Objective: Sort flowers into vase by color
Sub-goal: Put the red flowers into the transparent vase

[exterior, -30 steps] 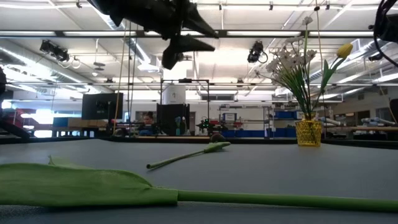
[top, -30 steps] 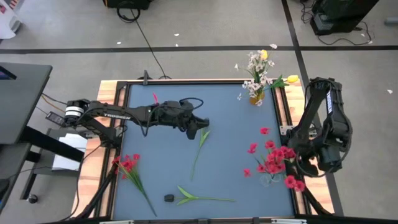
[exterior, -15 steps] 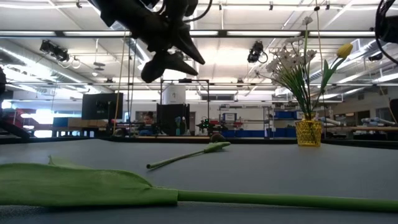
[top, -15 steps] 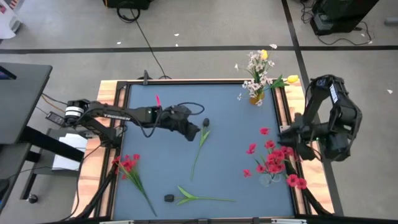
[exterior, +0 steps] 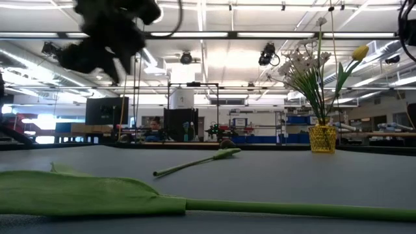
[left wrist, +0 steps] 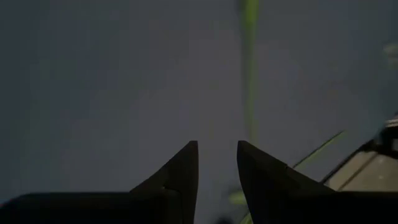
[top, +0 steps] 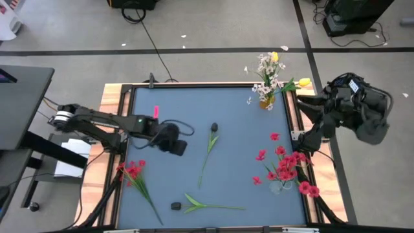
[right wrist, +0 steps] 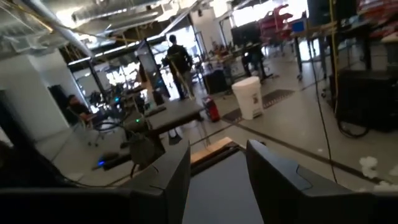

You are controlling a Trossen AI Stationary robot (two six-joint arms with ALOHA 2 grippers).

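Observation:
My left gripper point(left wrist: 217, 148) hangs open over the table's left half point(top: 180, 147), slanting down, with nothing between its fingers. To its right a dark-headed bud point(top: 214, 127) lies flat on its long green stem point(top: 207, 152). A red flower point(top: 133, 171) lies near the left edge, and a dark-headed bud with long leaves point(top: 194, 206) lies at the front. My right gripper point(right wrist: 217, 149) is open and empty, raised level beyond the table's right edge. A yellow vase point(top: 266, 101) at the far right holds white sprays and yellow tulips. A clear vase point(top: 282, 186) holds red blossoms.
A wooden frame point(top: 110, 97) rims the blue-grey table. In the low view the long leaf point(exterior: 84, 194) fills the front. The right arm point(top: 354, 113) stands high beside the right edge, above the red blossoms. People and benches show in the room behind.
My left gripper has drawn back from the dark-headed bud toward the table's left edge, tipping downward and rolling as it went; the bud has stayed lying where it was. My right gripper has risen from beside the red blossoms and turned to point level.

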